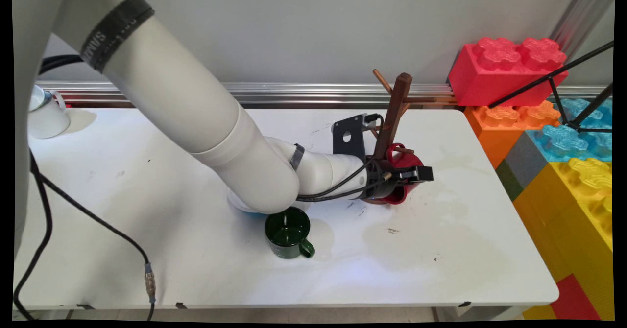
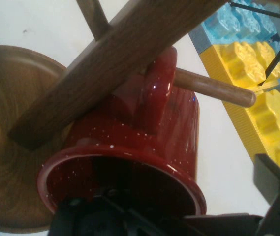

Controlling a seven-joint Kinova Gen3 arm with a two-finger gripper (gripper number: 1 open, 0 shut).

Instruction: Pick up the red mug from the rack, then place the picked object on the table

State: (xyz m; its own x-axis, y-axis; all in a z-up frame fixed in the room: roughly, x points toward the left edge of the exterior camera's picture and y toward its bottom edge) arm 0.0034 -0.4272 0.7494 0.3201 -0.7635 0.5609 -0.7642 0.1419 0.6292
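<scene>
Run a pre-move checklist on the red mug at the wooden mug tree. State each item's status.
1. Handle of the red speckled enamel mug hooked over a wooden peg of the dark wooden mug tree: ok.
2. End effector at the mug's rim: ok.
3. Finger grip on the rim: not yet.
4. Mug tree's round wooden base flat on the white table: ok.
5. Dark green enamel mug apart from the end effector: ok.

I am wearing smooth white tubular links (image 1: pixel 186 107) with a dark lettered band (image 1: pixel 115 29). Black cables (image 1: pixel 338 183) are running along my wrist to my black gripper (image 1: pixel 416 174).
</scene>
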